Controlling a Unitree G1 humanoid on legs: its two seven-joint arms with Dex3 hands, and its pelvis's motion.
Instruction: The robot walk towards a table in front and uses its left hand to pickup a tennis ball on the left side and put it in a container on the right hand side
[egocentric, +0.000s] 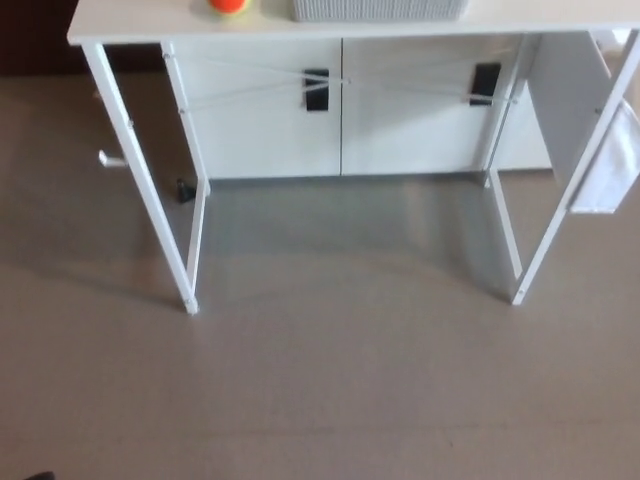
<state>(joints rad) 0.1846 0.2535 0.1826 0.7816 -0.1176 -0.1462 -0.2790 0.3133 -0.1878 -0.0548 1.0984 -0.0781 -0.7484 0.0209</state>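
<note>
This is a plain indoor room, more like an office or a test space than a home, though which one is hard to tell. A smooth grey-beige floor (320, 390) fills the near part. At the far side stands a white table (130, 22) on thin white metal legs (140, 180). Behind it are flat white panels (260, 120) with two small black fittings (316, 90).
</note>
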